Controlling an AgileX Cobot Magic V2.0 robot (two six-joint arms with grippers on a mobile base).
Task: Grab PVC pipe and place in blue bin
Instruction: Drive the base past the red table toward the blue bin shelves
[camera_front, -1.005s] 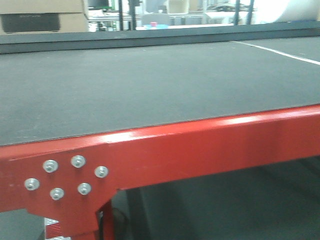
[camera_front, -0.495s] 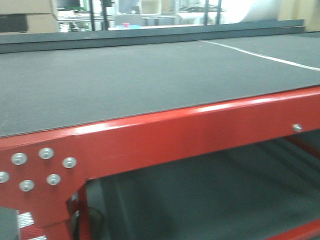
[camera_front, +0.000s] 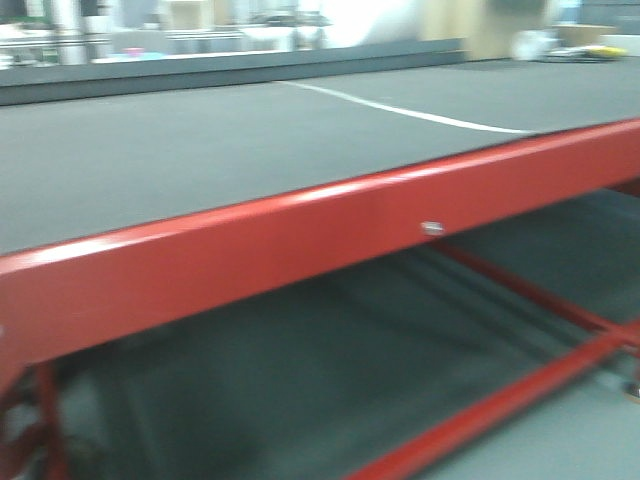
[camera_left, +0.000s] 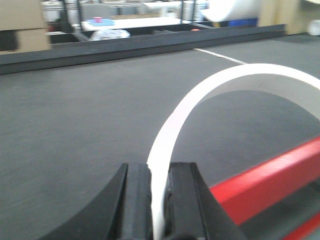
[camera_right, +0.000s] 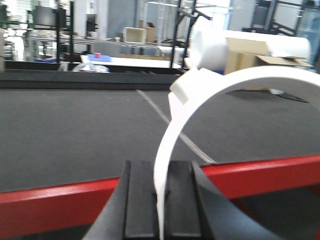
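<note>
The red rail of the table climbs from lower left to upper right, edging a bare dark mat with open room across it. A white line crosses the mat toward the right, and a bolt sits in the rail. Beneath are the shadowed floor and red crossbars.

The left gripper hangs over the mat near the rail, jaws narrow, pinching a white band that arches up and rightward. The right gripper is just outside the rail, jaws likewise narrow on a white arc curving right.

Where the pipe or bin lies, I cannot tell.
</note>
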